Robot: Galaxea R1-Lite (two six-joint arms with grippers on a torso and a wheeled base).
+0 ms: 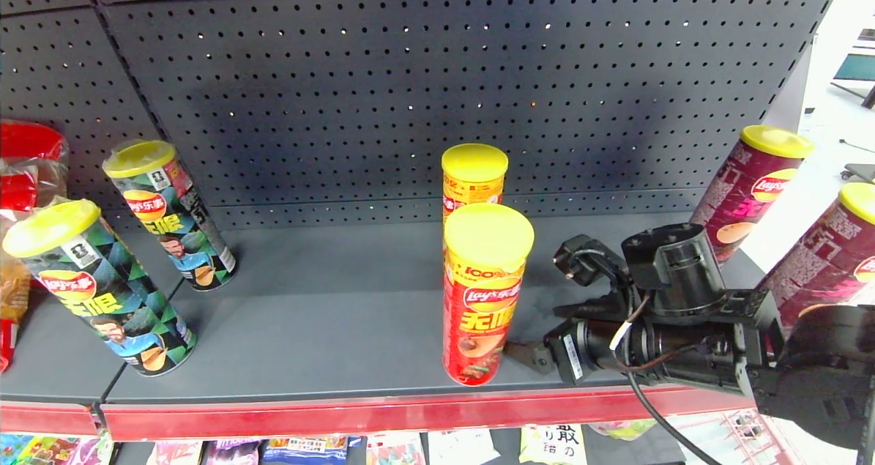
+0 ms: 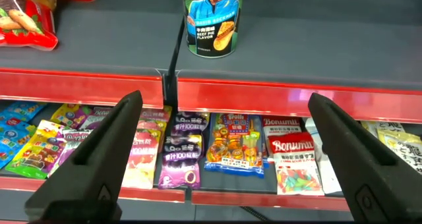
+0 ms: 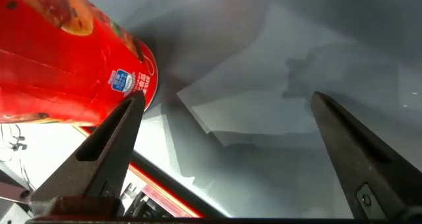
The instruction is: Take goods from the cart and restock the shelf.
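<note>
My right gripper (image 3: 225, 97) is spread wide open and holds nothing. It lies low over the shelf (image 1: 328, 314), just beside the foot of the red can (image 1: 484, 294). One finger (image 3: 112, 151) sits so close to the can's base that I cannot tell whether it touches. The can stands upright near the front of the shelf, in line with a second can (image 1: 473, 174) behind it. I judge the placing done, so the step in hand is getting out cleanly. The can is tall and narrow and would tip at a nudge, so I would keep the jaws wide and draw the arm back along its own line, away from the can, with no swing toward it. I would also lift a little to pass over the red rail (image 1: 342, 414). The maroon cans (image 1: 752, 184) stand near the arm on the far side, so I have little room to drift outward. My left gripper (image 2: 224, 99) is open too and empty, low in front of the rail and facing the sweets bags (image 2: 231, 145) on the shelf below.
</note>
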